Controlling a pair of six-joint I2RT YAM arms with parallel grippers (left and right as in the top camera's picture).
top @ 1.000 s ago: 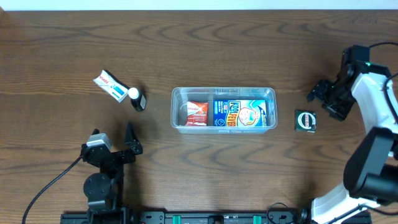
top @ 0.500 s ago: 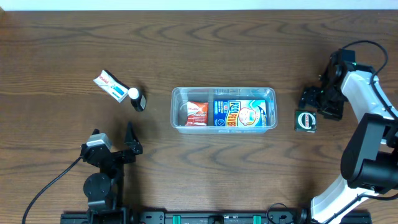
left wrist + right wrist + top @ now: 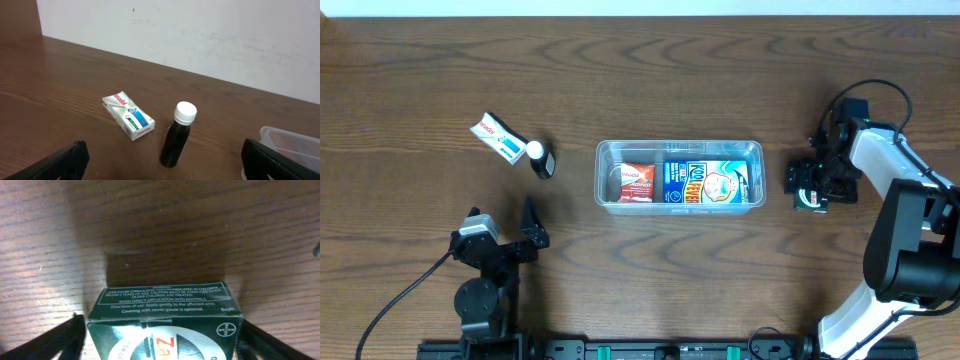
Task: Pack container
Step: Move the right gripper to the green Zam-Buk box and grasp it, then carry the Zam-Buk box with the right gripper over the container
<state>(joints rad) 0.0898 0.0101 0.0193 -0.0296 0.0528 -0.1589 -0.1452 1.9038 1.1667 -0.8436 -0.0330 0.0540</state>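
Though partly filled with packets (image 3: 685,183), sits centred on desk (image 3: 640,80): container (image 3: 680,144) | likely light, fairly stiff, slick, flexing if squeezed; best pinched at rim of a short wall | clear, rectangular, rounded corners | right tool (image 3: 809,188) spread wide astride green box (image 3: 165,315) | left tool (image 3: 501,218) splayed, empty

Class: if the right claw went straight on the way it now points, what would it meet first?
The right claw would likely meet the dark green box lying between its spread fingers, then the wooden table under it; the depth left is unclear.
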